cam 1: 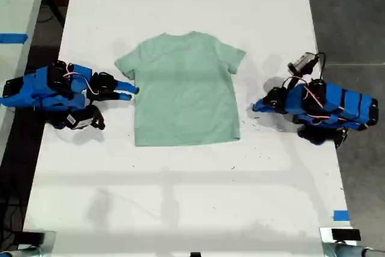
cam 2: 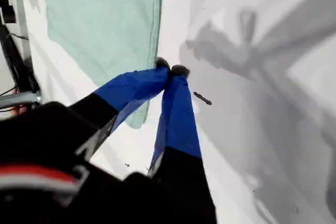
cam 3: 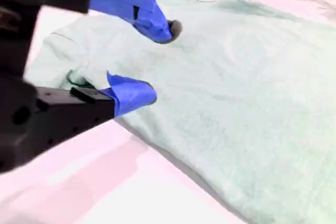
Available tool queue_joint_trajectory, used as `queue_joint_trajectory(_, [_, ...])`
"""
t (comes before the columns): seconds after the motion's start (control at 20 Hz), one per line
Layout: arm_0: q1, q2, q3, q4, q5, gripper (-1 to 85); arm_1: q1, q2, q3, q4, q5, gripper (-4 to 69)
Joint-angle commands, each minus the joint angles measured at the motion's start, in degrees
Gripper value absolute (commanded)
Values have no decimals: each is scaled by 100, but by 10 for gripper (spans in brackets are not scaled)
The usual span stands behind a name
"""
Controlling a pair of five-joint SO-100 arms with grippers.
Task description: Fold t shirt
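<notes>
Shirt (cam 1: 183, 91): flat on desk (cam 1: 180, 197), unfolded.
First gripper (cam 2: 171, 70): jaws pressed together, beside shirt's hem.
Second gripper (cam 3: 160, 61): jaws spread at sleeve.

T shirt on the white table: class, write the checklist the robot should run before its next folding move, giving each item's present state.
1. T shirt lies flat and unfolded, both sleeves spread: ok.
2. My second pincer is open at the sleeve on the exterior view's left: ok.
3. Sleeve fabric sits between its jaws: no.
4. My first pincer is ready to grasp: not ok. It is shut over bare table beside the shirt's edge, off the fabric.
5. Table has bare room around the shirt for a fold: ok.
</notes>
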Motion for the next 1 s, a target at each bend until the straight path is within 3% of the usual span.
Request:
queue_joint_trajectory(0.0, [-79,26,0,0,-26,155,0,18,334,26,-35,12])
queue_joint_trajectory(0.05, [-79,26,0,0,-26,155,18,18,290,-176,-308,12])
queue_joint_trajectory(0.1, [-79,26,0,0,-26,155,211,18,62,-475,-1362,16])
queue_joint_trajectory(0.25, [-79,26,0,0,-26,155,1406,-896,-1564,-413,-2918,27])
queue_joint_trajectory(0.35, [-79,26,0,0,-26,155,2171,-3401,-3138,-703,-3929,143])
queue_joint_trajectory(0.4, [-79,26,0,0,-26,155,2347,-4553,-3814,-888,-4245,159])
queue_joint_trajectory(0.6, [-79,26,0,0,-26,155,3419,-7479,-5643,-1345,-5054,197])
queue_joint_trajectory(0.75, [-88,26,0,0,-26,155,4069,-8763,-6267,-1995,-5212,208])
queue_joint_trajectory(0.95, [-114,26,0,0,-26,155,4333,-10564,-7690,-2224,-5379,196])
